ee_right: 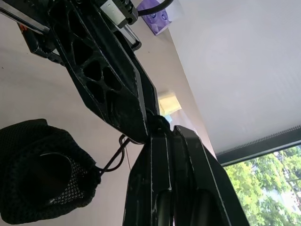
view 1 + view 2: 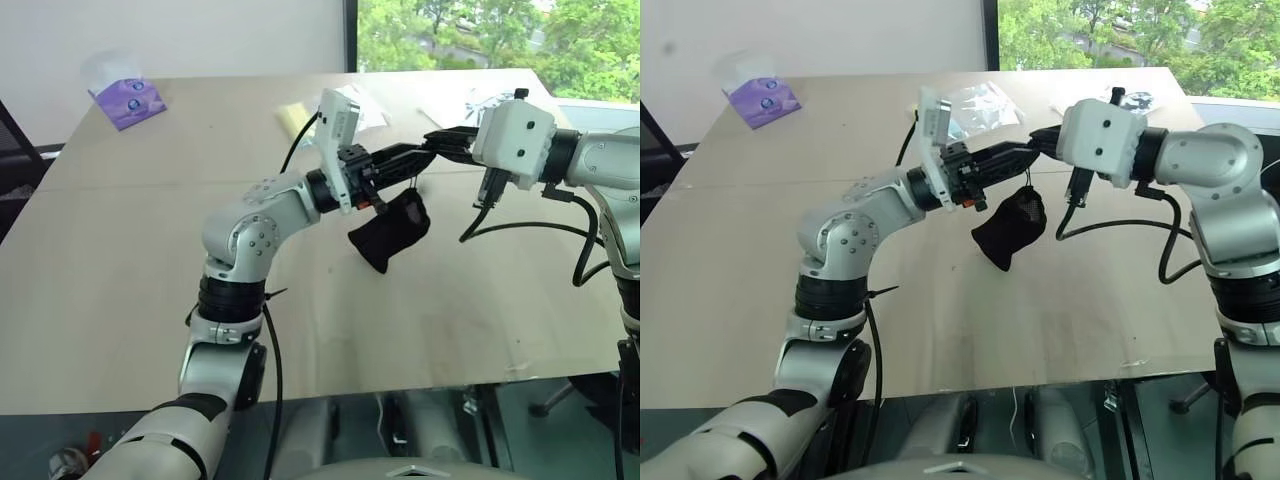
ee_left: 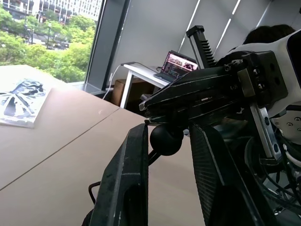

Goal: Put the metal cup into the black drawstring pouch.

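Tabletop (image 2: 150, 300): purple packet (image 2: 127, 100), far corner.

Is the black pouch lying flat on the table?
No: the black drawstring pouch hangs by its cord above the table, below where the left hand and right hand meet.

Black drawstring pouch (image 2: 391, 230), lumpy and mesh-textured, hangs tilted above the table, cord at its 12 o'clock end.

The black drawstring pouch (image 2: 1008, 228) under my pincers looks like matt mesh cloth with a thin cord; my fingers (image 3: 123, 188) are ribbed black plastic; the table (image 2: 120, 250) is smooth, pale wood.
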Controlling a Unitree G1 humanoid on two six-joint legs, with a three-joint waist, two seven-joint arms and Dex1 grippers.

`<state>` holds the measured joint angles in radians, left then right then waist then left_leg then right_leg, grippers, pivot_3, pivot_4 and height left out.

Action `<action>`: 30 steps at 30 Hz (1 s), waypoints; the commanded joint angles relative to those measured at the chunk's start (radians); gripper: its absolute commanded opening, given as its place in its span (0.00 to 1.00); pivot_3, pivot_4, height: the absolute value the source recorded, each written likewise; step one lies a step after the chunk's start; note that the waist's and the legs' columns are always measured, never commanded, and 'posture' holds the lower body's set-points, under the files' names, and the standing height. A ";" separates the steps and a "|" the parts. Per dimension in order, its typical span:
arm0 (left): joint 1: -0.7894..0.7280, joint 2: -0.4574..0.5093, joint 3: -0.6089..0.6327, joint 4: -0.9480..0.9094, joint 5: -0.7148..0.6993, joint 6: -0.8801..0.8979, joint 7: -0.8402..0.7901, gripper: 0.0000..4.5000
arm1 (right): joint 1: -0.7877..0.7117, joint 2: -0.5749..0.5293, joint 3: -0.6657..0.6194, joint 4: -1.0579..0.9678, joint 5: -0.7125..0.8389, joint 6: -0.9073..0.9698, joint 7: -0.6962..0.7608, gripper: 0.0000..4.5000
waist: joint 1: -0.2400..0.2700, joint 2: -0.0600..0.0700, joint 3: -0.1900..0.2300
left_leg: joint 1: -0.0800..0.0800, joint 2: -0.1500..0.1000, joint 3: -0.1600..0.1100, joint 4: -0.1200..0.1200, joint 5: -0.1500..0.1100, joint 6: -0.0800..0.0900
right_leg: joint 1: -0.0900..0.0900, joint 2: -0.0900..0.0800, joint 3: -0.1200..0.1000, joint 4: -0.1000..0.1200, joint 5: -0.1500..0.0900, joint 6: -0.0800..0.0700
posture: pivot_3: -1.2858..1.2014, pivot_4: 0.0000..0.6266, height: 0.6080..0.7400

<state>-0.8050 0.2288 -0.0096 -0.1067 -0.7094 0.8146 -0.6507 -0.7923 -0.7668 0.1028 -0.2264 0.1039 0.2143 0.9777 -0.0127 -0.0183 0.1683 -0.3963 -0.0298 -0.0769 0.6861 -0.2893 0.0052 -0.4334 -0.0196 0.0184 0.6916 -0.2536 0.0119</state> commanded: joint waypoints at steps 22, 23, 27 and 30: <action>0.140 0.133 -0.042 -0.027 0.144 -0.108 -0.069 0.02 | -0.064 -0.068 -0.058 0.296 -0.051 -0.180 -0.016 0.00 | 0.000 0.000 0.000 | 0.000 0.000 0.000 0.000 0.000 0.000 | 0.000 0.000 0.000 0.000 0.000 0.000 | 0.52 0.24 1.00; 0.148 0.130 -0.037 -0.029 0.143 -0.108 -0.066 0.02 | -0.067 -0.070 -0.060 0.311 -0.053 -0.186 -0.018 0.00 | 0.000 0.000 0.000 | 0.000 0.000 0.000 0.000 0.000 0.000 | 0.000 0.000 0.000 0.000 0.000 0.000 | 0.52 0.24 1.00; 0.168 0.126 -0.027 -0.040 0.142 -0.110 -0.058 0.02 | -0.075 -0.069 -0.058 0.335 -0.054 -0.203 -0.016 0.00 | 0.000 0.000 0.000 | 0.000 0.000 0.000 0.000 0.000 0.000 | 0.000 0.000 0.000 0.000 0.000 0.000 | 0.52 0.24 1.00; 0.171 0.121 -0.025 -0.052 0.139 -0.111 -0.058 0.02 | -0.073 -0.060 -0.054 0.321 -0.050 -0.201 -0.014 0.00 | 0.000 0.000 0.000 | 0.000 0.000 0.001 0.000 0.000 0.000 | 0.000 0.000 0.000 0.000 0.000 0.000 | 0.52 0.24 1.00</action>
<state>-0.6311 0.3528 -0.0476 -0.1101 -0.5626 0.7264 -0.7112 -0.8346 -0.8188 0.0862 0.1261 0.0473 0.0279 0.9714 -0.0130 -0.0181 0.1685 -0.3962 -0.0298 -0.0763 0.6860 -0.2894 0.0053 -0.4334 -0.0196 0.0188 0.6915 -0.2536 0.0119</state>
